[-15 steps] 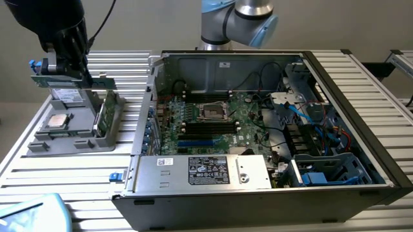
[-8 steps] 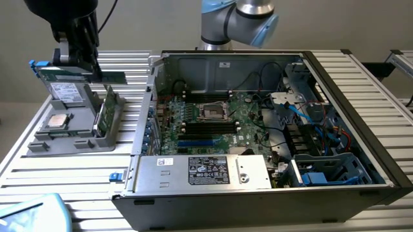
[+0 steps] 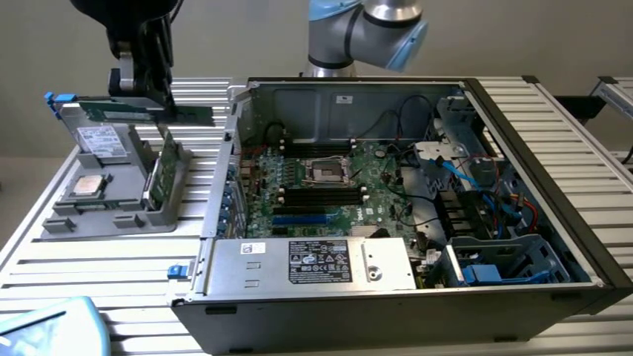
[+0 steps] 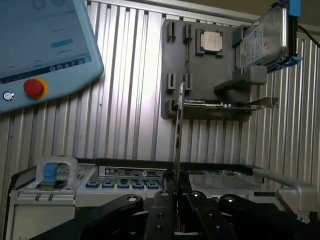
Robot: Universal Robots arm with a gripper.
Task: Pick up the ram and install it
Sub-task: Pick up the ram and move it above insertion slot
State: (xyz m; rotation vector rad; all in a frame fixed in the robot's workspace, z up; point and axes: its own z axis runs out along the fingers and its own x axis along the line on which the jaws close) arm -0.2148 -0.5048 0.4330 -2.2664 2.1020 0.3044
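Claw [image 4: 176, 189] clamped on ram [image 4: 178, 132], edge-on; gray tray [image 4: 200, 75] beyond holds processor [image 4: 211, 41], drive [image 4: 262, 42]; computer case [image 3: 316, 111] beside.

The setting is a robotics laboratory workcell arranged for computer assembly. Indicators:

- The table [image 3: 109, 259] is built of ribbed aluminium profile, typical of industrial and research rigs.
- A Universal Robots arm [image 3: 366, 22] rises at the far side of an open computer case [image 3: 554, 170], whose motherboard [image 3: 327, 182] and power supply [image 3: 316, 263] lie exposed.
- A grey fixture [image 3: 99, 215] beside the case presents loose parts in moulded seats, including a processor chip [image 4: 211, 41] and a hard drive [image 4: 262, 37].
- A teach pendant [image 4: 45, 45] with a red emergency-stop button [image 4: 34, 88] lies near the case.
- The gripper [image 4: 176, 190], jaws clamped on the ram [image 4: 178, 130], confirms robotic handling of components.
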